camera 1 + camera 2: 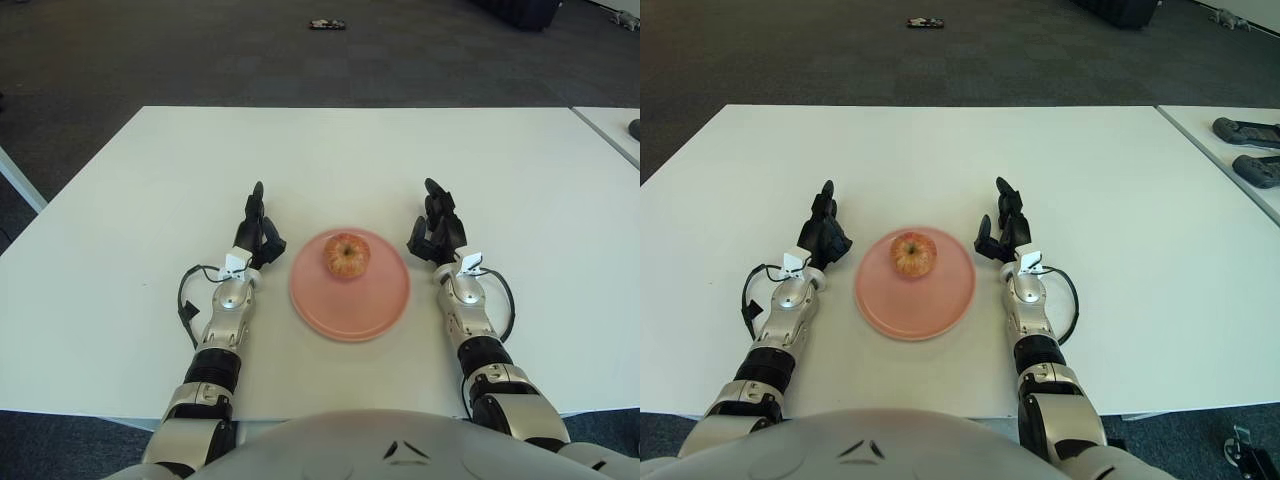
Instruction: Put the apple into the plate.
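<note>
- We see the red-and-yellow round apple (347, 255) sitting upright, stem up, on the flat pink round plate (350, 310), in the plate's far half.
- The plate lies on the white rectangular table (330, 160), near its front edge and between our two arms.
- Our left hand (256, 230) shows just beside the plate's left rim, apart from it; its dark fingers (256, 197) are stretched forward and loose, holding nothing.
- Our right hand (437, 228) shows just beside the plate's right rim, not touching it; its fingers (434, 190) point forward and slightly spread, empty as well.
- Neither hand touches the apple.
- A second white table (1230, 150) stands to the right, with two dark handheld controllers (1245, 130) on it.
- A small dark object (326, 24) lies on the grey carpet floor (150, 50) beyond the table; we cannot tell what it is.
</note>
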{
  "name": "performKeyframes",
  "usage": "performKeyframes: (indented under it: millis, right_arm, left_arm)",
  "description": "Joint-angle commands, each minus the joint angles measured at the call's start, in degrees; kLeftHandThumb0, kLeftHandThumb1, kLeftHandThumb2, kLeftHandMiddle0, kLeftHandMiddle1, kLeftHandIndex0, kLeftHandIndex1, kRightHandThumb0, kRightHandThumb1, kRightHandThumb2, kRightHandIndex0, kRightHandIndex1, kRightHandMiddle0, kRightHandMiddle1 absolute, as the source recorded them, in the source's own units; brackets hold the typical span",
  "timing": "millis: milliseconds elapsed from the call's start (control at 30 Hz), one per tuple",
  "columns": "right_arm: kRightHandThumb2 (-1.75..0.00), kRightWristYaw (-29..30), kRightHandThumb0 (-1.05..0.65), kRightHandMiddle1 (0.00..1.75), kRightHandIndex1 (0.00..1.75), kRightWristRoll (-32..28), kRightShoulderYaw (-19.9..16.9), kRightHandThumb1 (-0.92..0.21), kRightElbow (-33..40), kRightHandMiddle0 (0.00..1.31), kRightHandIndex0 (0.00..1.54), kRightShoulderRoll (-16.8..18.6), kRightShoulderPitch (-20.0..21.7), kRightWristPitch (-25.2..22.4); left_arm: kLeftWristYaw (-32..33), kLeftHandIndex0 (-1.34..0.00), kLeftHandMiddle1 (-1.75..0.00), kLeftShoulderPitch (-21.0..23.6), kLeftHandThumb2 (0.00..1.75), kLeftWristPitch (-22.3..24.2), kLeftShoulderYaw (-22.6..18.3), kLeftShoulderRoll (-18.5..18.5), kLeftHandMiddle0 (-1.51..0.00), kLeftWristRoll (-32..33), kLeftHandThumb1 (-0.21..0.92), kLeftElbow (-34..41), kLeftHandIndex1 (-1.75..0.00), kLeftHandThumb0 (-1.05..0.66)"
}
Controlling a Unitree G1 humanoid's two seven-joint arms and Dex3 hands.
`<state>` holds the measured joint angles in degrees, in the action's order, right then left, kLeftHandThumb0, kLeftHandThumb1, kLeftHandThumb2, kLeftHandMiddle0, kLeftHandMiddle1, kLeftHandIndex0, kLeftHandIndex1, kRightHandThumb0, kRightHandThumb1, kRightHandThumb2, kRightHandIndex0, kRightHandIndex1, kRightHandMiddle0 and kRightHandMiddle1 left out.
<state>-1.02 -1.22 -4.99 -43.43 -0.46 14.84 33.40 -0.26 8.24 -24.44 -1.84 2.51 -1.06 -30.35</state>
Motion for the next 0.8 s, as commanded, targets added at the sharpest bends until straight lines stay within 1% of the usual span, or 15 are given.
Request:
performKeyframes:
  millis: [0,200,400,533,667,733,767]
  right_arm:
    - [-1.32,-0.1,-0.50,0.40,0.00,0.2,0.2,-0.55,-1.8,0.00,0.09,0.3,-2.7,-1.3]
    - [-1.30,-0.7,-0.51,0.41,0.00,0.3,0.4,-0.57,-2.4,0.00,0.08,0.1,-2.7,-0.1]
    - [-1.29,-1.4,-0.52,0.41,0.00,0.1,0.4,-0.58,-3.0,0.00,0.08,-0.2,-2.4,-0.1]
    - [-1.28,-2.0,-0.51,0.41,0.00,-0.1,0.4,-0.58,-3.5,0.00,0.07,-0.4,-2.3,0.3]
    - [-1.30,-1.8,-0.51,0.40,0.00,0.2,0.4,-0.56,-3.8,0.00,0.08,-0.4,-2.8,0.1]
    - [-1.31,-1.8,-0.51,0.40,0.00,0.2,0.4,-0.56,-3.4,0.00,0.08,-0.5,-2.7,-0.6]
    - [-1.31,-1.3,-0.51,0.39,0.00,0.4,0.6,-0.56,-2.1,0.00,0.08,-0.3,-2.9,-1.8]
  left_arm:
    - [-0.3,0.00,-0.01,-1.0,1.23,1.3,-0.1,-0.1,-0.01,0.2,0.92,-0.2,-0.06,-1.03]
    - [-0.5,0.00,0.00,-1.1,1.23,1.5,-0.1,-0.2,-0.01,0.7,0.92,-0.1,-0.07,-1.03]
    - [-0.3,0.00,0.00,-1.2,1.22,1.3,-0.1,-0.1,0.00,0.4,0.92,0.2,-0.06,-1.04]
    - [0.2,0.00,0.00,-1.3,1.22,0.6,0.1,-0.1,0.00,-0.3,0.92,0.3,-0.05,-1.05]
    - [0.2,0.00,0.00,-1.4,1.22,0.1,0.2,0.1,0.00,-0.6,0.92,0.3,-0.06,-1.05]
    - [0.0,0.00,0.00,-1.5,1.22,0.0,0.1,0.1,0.00,-0.5,0.92,0.3,-0.06,-1.05]
    - [0.0,0.00,0.00,-1.5,1.22,-0.1,0.1,0.1,0.00,-0.4,0.92,0.3,-0.06,-1.05]
